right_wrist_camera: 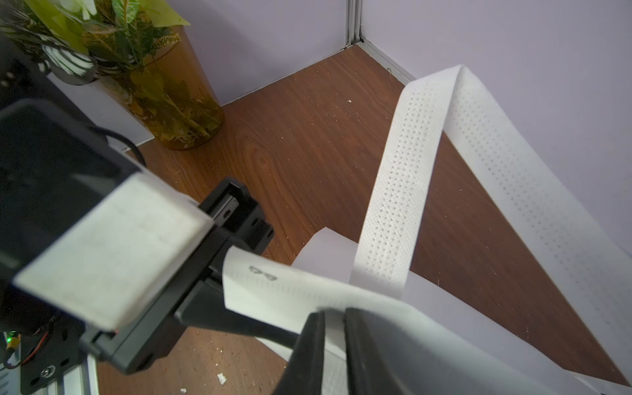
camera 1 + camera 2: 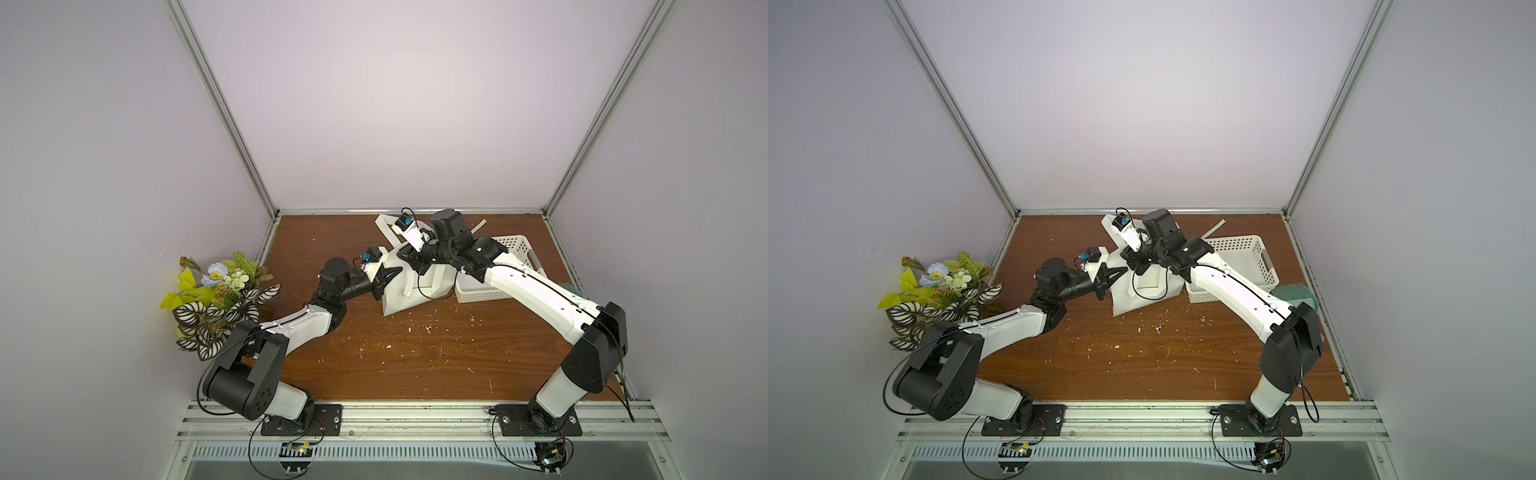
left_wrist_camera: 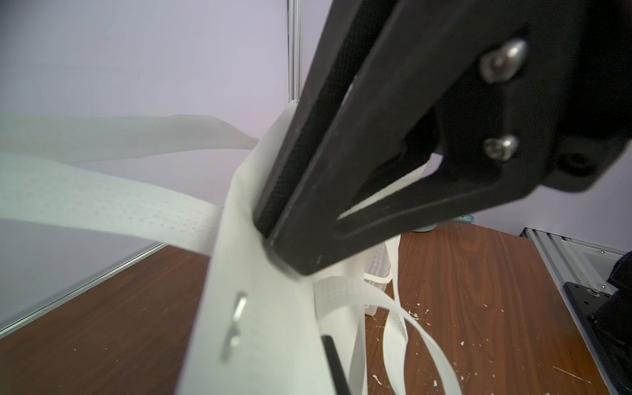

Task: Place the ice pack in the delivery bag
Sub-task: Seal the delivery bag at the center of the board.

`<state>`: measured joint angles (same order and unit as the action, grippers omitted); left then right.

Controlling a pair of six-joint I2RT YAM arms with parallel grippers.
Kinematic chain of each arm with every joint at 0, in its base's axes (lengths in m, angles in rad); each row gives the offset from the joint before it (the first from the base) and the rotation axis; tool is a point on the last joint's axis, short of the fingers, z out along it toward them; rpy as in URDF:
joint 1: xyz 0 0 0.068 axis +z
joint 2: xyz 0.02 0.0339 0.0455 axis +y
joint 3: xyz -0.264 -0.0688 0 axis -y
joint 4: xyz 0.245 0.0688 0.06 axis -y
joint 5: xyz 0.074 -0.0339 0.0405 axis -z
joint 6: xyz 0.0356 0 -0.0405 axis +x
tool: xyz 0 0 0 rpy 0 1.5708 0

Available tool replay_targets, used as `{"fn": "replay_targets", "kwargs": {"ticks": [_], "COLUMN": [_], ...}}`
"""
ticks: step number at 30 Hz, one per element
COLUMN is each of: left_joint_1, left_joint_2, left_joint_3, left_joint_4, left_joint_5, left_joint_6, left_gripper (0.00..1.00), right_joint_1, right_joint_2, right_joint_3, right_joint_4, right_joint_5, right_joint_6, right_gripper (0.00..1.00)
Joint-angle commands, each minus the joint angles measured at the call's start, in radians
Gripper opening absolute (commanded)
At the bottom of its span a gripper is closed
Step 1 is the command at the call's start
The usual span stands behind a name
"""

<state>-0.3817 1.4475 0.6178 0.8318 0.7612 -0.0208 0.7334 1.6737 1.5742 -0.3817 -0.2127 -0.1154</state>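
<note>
The delivery bag [image 2: 399,300] [image 2: 1130,305] stands at the back middle of the table, white and boxy, its strap handles [image 2: 384,225] [image 1: 403,178] loose behind it. My left gripper [image 2: 395,273] [image 2: 1120,273] is shut on the bag's left wall; in the left wrist view the fabric [image 3: 260,325] covers all but one black finger [image 3: 333,362]. My right gripper [image 2: 417,266] [image 2: 1138,266] [image 1: 333,338] is part open at the bag's top rim, with white fabric between its jaws. The left wrist view shows its tips [image 3: 273,239] against the bag's fabric. The ice pack is hidden.
A white perforated basket [image 2: 517,249] [image 2: 1246,249] sits right of the bag, partly under my right arm. A teal object [image 2: 1296,296] lies beyond it near the right wall. A potted plant [image 2: 216,299] [image 1: 164,102] stands at the left wall. A white strip [image 2: 478,226] lies at the back.
</note>
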Motion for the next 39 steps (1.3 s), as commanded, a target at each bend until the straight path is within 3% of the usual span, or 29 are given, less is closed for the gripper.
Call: {"fn": "replay_targets", "kwargs": {"ticks": [1,24,35,39], "left_joint_1": [-0.023,-0.031,-0.035,-0.037], "left_joint_2": [-0.037,-0.042,-0.058,-0.058], "left_joint_3": [0.005,0.008,0.008,0.008], "left_joint_4": [0.013,-0.009,-0.036,-0.036], "left_joint_5": [0.024,0.018,0.004,0.003], "left_joint_6": [0.02,0.034,0.055,0.058], "left_gripper": [0.01,0.01,0.01,0.01], "right_joint_1": [0.013,0.1,0.071,0.075], "right_joint_2": [0.025,0.08,0.109,0.128], "right_joint_3": [0.007,0.047,0.048,0.079], "right_joint_4": [0.02,0.047,-0.012,-0.026], "right_joint_5": [0.02,-0.002,0.104,0.02], "right_joint_6": [0.004,0.038,0.009,0.014], "right_gripper": [0.19,0.18,0.16,0.17]}}
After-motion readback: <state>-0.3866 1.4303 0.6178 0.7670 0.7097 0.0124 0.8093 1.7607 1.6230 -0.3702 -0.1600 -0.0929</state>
